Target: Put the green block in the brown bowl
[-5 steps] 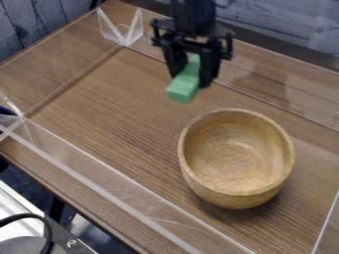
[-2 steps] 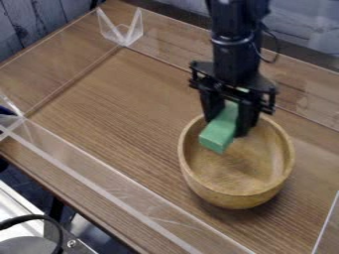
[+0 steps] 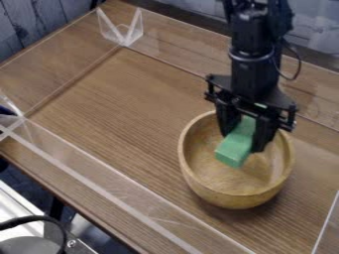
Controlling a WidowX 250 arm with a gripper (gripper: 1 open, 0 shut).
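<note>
now the pincer [image 3: 241,124] grips the green block [image 3: 237,143], which hangs tilted over the brown bowl [image 3: 193,176]. best to centre it, lower it gently inside the thick rim, then open only once the block nears the bottom, avoiding a bounce.

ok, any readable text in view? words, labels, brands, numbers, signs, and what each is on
None that can be read.
Gripper: no legible marking; the dark arm above it is too blurred to rule out small print.
Green block: plain, no text seen.
Brown bowl: no text seen.
Table: clear panel edges, no lettering seen.
</note>
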